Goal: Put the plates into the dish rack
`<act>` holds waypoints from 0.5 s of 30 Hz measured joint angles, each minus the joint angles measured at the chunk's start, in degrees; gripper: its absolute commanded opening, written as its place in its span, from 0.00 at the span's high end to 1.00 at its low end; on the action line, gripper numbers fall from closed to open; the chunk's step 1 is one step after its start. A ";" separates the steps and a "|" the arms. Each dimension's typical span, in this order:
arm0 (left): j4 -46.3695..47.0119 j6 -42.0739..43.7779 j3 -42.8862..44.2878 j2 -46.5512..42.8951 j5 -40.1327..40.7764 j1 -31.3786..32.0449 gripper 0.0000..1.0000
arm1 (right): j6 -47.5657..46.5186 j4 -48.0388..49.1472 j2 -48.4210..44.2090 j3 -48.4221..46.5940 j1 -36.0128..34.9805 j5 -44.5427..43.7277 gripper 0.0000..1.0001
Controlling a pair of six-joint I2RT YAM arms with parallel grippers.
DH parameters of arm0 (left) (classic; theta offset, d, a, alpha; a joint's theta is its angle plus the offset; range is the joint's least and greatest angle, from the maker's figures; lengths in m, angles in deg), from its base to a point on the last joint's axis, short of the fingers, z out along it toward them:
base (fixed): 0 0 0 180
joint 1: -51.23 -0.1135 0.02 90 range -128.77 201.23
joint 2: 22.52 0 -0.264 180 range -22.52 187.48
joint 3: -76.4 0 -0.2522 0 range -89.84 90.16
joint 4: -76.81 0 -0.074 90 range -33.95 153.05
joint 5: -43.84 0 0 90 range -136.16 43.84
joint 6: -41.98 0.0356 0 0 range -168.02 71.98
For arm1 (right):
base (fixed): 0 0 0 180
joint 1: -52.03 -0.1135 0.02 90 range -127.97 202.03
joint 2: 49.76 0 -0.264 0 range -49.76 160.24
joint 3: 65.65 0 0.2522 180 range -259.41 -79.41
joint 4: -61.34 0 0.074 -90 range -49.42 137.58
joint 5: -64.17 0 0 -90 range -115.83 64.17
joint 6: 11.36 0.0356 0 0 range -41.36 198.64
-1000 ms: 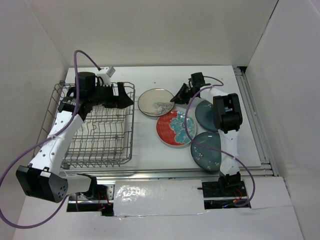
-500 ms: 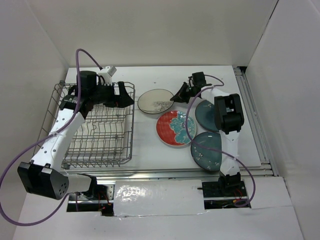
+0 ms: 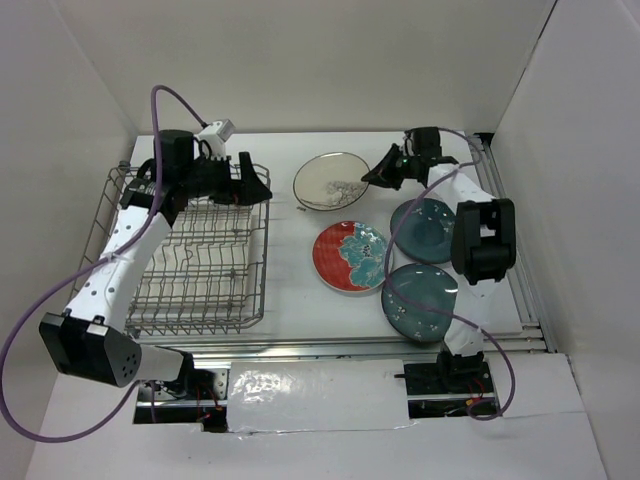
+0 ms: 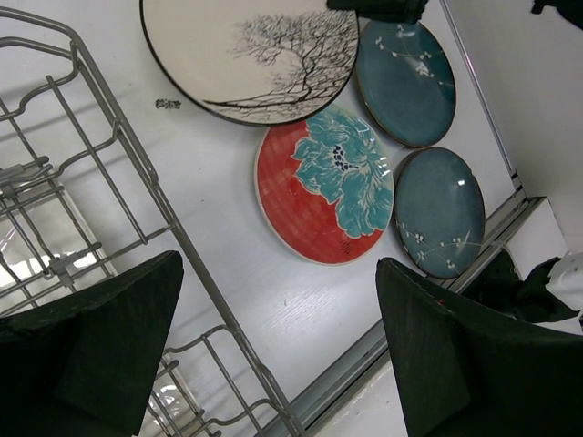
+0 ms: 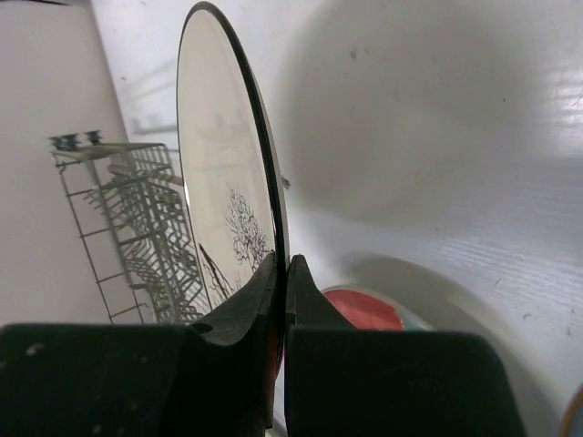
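Shifted rearward and tilted, the round cream ceramic plate [image 3: 328, 181] is clamped by the right gripper [image 5: 281, 265]; the left gripper [image 4: 278, 266] hangs spread apart over the grey wire dish rack [image 3: 190, 262].

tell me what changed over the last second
The right gripper, shut on the rim of the cream plate, has raised it and carried it toward the far right, and the plate is now tilted up. The red plate, the far teal plate, the near teal plate and the dish rack stayed put. The left gripper, open, hardly moved above the rack's far right corner.
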 measured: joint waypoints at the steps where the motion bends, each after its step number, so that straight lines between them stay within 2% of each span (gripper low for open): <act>1: -0.13 -0.02 0.33 0.26 -0.24 0.00 0.01 | -0.26 -0.02 -1.22 0.07 0.37 0.07 1.00; 10: -2.03 -1.66 7.87 9.49 -2.49 -0.11 0.01 | -2.62 -0.22 -16.00 8.02 3.43 2.10 1.00; 15: -2.54 -3.06 11.91 14.67 -6.58 -0.70 0.01 | -3.50 -0.28 -23.58 14.01 3.74 4.44 1.00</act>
